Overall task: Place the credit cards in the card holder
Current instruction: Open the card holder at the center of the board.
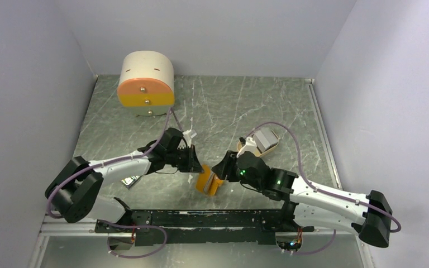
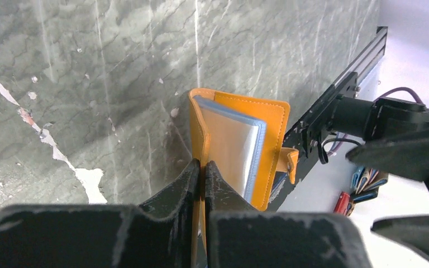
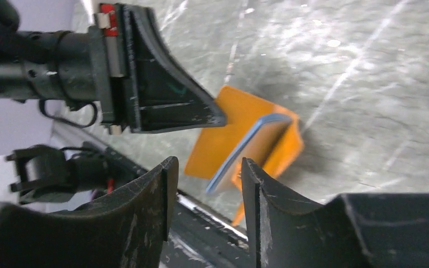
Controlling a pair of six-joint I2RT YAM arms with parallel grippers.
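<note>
LEFT: you are extending the arm inward, left gripper (image 2: 202, 166) clamping the holder (image 2: 232, 139) by its orange cover | RIGHT: right gripper (image 3: 208, 163) is standing spread, facing the holder | HOLDER: standing open between both grippers.

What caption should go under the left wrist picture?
Left gripper pinches the card holder by its orange cover, pale blue sleeves showing.

Centre, near front edge: card holder (image 1: 208, 182), an orange leather-like wallet, open and standing on edge. Pale blue-edged clear sleeves fan out from the spine. The snap tab (image 2: 289, 161) hangs off one cover, and the other cover is pinched in the left gripper (image 2: 202, 167). Table contact unclear. Back right, well apart: a tan tray holding pale grey credit cards.
</note>
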